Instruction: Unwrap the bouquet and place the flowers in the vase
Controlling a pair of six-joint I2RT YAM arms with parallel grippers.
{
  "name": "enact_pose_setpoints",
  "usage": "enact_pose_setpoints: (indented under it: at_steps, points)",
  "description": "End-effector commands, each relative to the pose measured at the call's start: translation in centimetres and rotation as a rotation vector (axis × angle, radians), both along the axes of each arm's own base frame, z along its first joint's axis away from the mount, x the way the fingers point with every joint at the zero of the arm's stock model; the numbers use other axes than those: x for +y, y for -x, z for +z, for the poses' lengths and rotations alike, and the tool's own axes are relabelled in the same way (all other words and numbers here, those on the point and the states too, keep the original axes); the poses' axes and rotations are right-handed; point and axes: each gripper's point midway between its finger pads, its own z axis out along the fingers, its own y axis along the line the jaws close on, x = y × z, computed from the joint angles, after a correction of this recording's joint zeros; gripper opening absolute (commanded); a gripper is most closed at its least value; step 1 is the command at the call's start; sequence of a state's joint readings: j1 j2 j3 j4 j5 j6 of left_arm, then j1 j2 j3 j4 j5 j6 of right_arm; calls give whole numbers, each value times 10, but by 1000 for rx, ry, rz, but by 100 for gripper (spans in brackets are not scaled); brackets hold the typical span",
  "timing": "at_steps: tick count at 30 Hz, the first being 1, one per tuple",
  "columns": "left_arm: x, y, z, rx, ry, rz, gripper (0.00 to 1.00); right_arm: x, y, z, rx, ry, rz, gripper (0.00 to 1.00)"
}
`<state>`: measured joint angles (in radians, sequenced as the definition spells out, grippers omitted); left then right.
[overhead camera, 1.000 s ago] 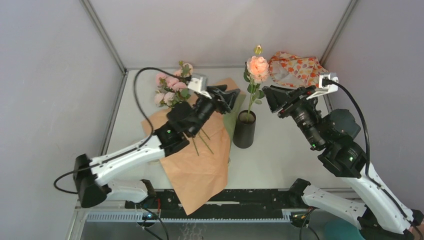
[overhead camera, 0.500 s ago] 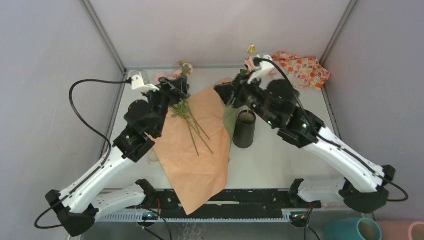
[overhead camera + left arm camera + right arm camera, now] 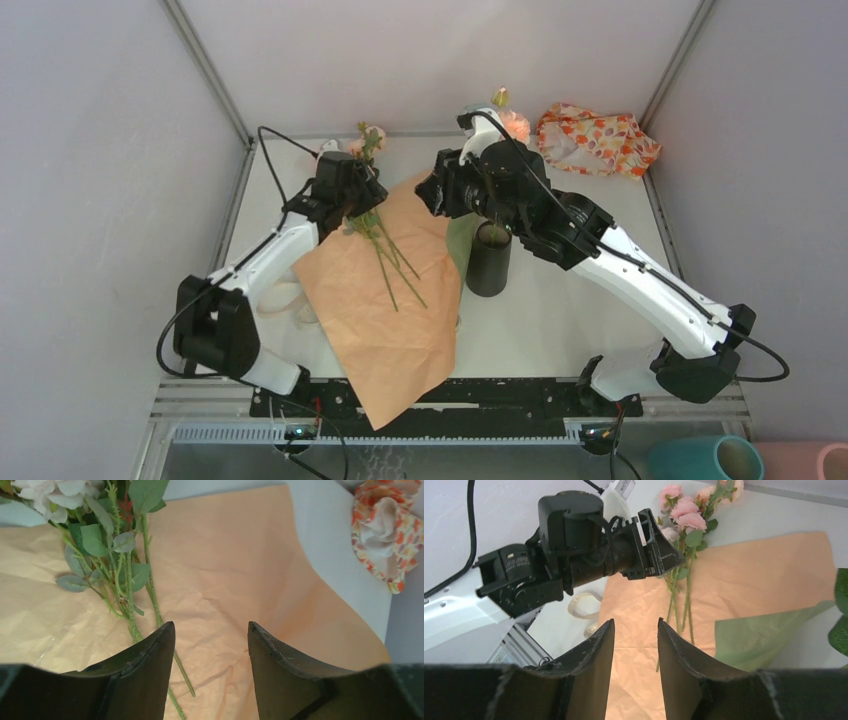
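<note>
flowers (image 3: 385, 255): loose on unfolded paper wrap (image 3: 400, 320), centre left of tabletop. vase (image 3: 488, 265): centre, upright, holding one rose (image 3: 516, 123). left gripper (image 3: 210, 626): apart, empty, above paper. right gripper (image 3: 636, 622): apart, empty.

Pink roses (image 3: 684, 507), orange-brown paper (image 3: 390, 310), black vase (image 3: 488, 268)

You're looking into a robot lab test cell, plain grey panel walls (image 3: 100, 150), metal corner posts (image 3: 207, 70), a white tabletop (image 3: 560, 310), your two white arms (image 3: 650, 285) bolted to a black rail (image 3: 500, 395).
</note>
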<state>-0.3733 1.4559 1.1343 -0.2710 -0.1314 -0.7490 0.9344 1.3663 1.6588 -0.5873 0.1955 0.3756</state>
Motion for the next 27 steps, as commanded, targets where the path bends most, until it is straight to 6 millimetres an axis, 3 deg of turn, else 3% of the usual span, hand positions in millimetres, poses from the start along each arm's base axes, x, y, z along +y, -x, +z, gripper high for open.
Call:
enact_pose_setpoints:
  at_steps: [1, 4, 12, 23, 27]
  points:
    - [3, -27, 30, 0, 64, 42, 61, -15, 0, 15, -24, -26, -9, 46]
    - [19, -44, 14, 104, 6, 109, 60, -21, -2, 11, -1, -37, -8, 47]
    - [47, -88, -43, 247, -39, 204, 38, -25, -5, -2, 39, -54, 4, 47]
    - [53, -111, -99, 378, -143, 217, 38, -34, -9, -15, 70, -73, 2, 46]
    - [54, -110, -109, 399, -150, 215, 31, -39, -11, -18, 75, -78, -11, 46]
